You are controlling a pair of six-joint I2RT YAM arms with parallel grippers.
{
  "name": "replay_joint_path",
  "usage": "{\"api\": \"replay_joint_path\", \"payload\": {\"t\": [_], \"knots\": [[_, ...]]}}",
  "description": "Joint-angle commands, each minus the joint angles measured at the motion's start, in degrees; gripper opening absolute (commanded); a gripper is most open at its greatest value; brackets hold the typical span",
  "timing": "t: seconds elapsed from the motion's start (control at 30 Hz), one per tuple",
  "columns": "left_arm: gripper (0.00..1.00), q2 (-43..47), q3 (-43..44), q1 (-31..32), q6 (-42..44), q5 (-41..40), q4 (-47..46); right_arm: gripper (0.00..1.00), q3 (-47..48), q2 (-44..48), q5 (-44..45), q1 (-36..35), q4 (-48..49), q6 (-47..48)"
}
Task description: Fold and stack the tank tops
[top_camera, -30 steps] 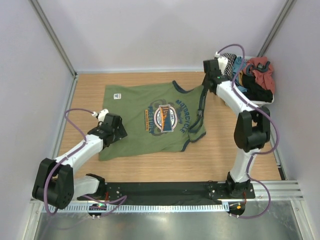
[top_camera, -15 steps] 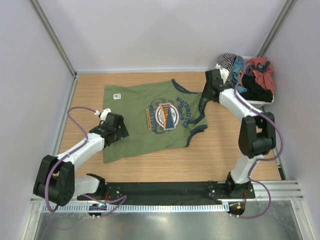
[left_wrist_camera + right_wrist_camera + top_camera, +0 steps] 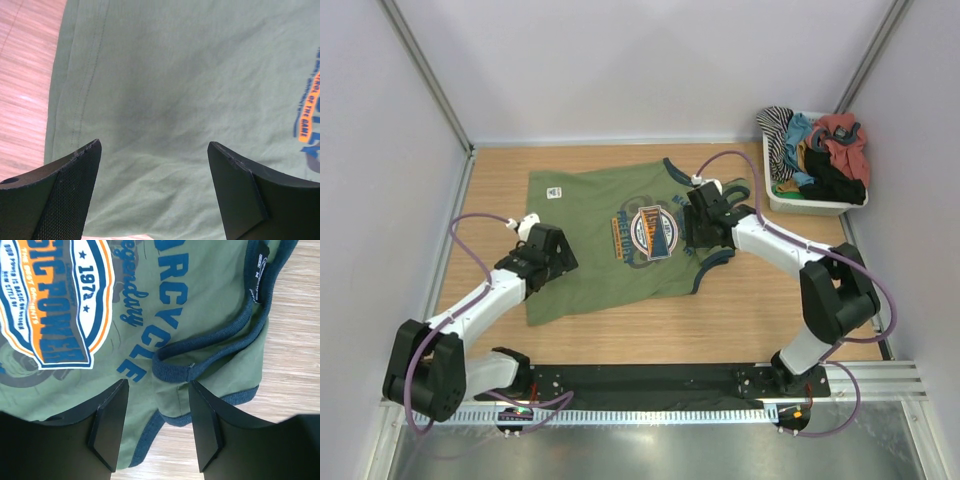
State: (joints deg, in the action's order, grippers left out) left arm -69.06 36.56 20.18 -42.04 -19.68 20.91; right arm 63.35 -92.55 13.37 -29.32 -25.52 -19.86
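Right gripper (image 3: 156, 387) hangs with its jaws apart and nothing between them, low over the neck end of the olive green tank top (image 3: 590, 215), directly above a looped shoulder strap (image 3: 210, 347) of dark grey-blue trim. A second ago it was up in the upper right of the overhead frame beside the basket (image 3: 810, 208), with the top's neck end drawn out toward it. It has since swung down and left to the middle of the frame, and the straps now lie slack and bunched clear of the printed badge (image 3: 650, 232). That suggests the spreading pull is finished and a fresh hold on the strap end comes next, ahead of the first fold. Left gripper (image 3: 155, 146) is likewise open and empty, over plain green cloth near the hem at the left of the table (image 3: 770, 310); it has hardly moved across the three overhead frames. The top has slid slightly rightward and lies mostly flat, not yet folded. The black tank top (image 3: 835, 185) is probably the dark cloth in the basket at upper right, though the pile is too tangled to be sure.
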Motion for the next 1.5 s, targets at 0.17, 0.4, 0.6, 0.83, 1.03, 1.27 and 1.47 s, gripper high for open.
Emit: {"api": "replay_joint_path", "payload": {"t": [0.17, 0.4, 0.6, 0.83, 1.03, 1.27, 1.47], "knots": [[0.88, 0.85, 0.36, 0.12, -0.32, 0.35, -2.71, 0.58, 1.69, -2.89, 5.00, -3.90, -2.43, 4.65], [0.87, 0.24, 0.36, 0.12, -0.41, 0.70, -2.98, 0.45, 3.00, -6.85, 10.36, -5.66, -5.68, 4.30], [0.87, 0.15, 0.36, 0.20, -0.58, -0.27, -2.71, 0.07, 2.74, -5.19, 13.26, -5.66, -5.33, 2.90], [0.87, 0.50, 0.36, 0.20, -0.67, -0.44, -2.54, 0.01, -4.19, 4.39, 14.59, 1.53, -0.95, -4.48], [0.87, 0.50, 0.36, 0.12, -0.76, -0.36, -2.45, 0.01, -13.60, 13.97, 4.30, 16.83, 6.79, -11.07], [0.87, 0.94, 0.18, 0.12, -0.76, -0.97, -1.92, 0.04, -16.94, 15.38, 7.64, 22.89, 6.70, -16.52], [0.87, 0.50, 0.36, 0.20, -0.76, -0.62, -2.01, 0.09, -17.92, 13.38, 4.12, 28.09, 8.39, -18.81]]}}
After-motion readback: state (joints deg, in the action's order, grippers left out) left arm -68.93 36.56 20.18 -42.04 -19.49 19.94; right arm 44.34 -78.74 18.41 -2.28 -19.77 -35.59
